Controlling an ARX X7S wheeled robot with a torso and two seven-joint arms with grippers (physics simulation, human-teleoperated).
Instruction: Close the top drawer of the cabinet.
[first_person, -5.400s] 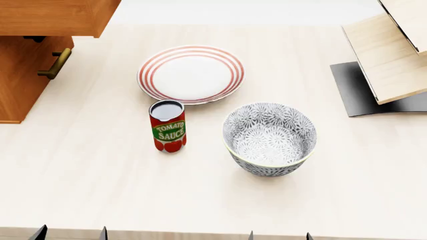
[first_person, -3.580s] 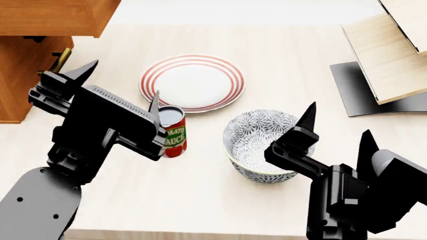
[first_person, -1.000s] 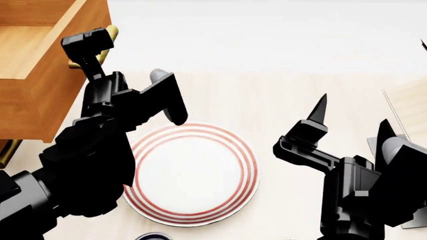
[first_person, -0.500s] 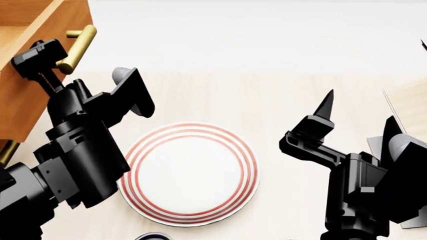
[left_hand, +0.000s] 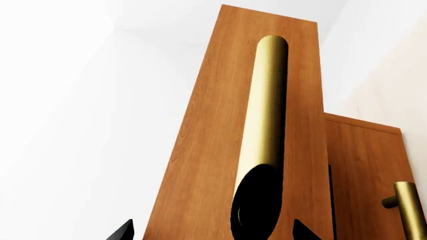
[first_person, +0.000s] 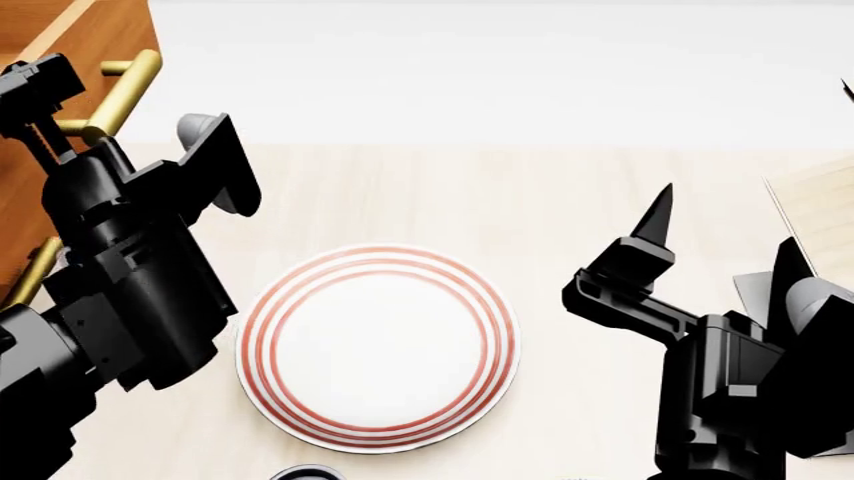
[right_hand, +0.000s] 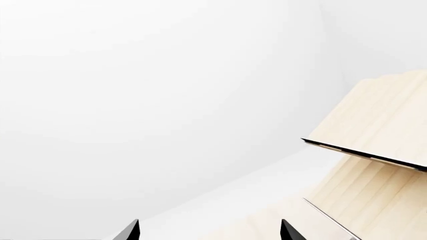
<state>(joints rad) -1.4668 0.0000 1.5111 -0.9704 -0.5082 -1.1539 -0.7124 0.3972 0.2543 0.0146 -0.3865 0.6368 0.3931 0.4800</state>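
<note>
top drawer (first_person: 100, 25): upper left corner of the head view, only a wedge of its orange-brown front in frame; how far it stands out from the cabinet cannot be told from here.
drawer handle (left_hand: 267, 120): brass bar, long axis running along the drawer front; in the head view it slants from the upper right down to the lower left, standing off the front on short posts. In the left wrist view the bar runs away from the camera lengthwise, its dark end face nearest.
cabinet (left_hand: 363, 170): orange-brown wood, behind and below the top drawer; a second brass handle (left_hand: 408, 210) shows on the lower front (also a sliver at the left edge of the head view).
left hand (first_person: 127, 120): raised at the drawer front, arm reaching up and to the right from the lower left corner of the head view; fingers spread wide, one tip up at the drawer front by the handle, the other out over the surface. The handle sits between the two tips in the wrist view; contact cannot be confirmed. Holds nothing.
right hand (first_person: 727, 235): held up over the right side of the surface, well apart from the drawer; fingers pointing up, parted wide, nothing between them.
plate (first_person: 378, 346): white with red rings, flat on the pale surface (first_person: 534, 200), between the two arms.
plywood rack (right_hand: 373, 150): pale, slanted panels, at the far right.
</note>
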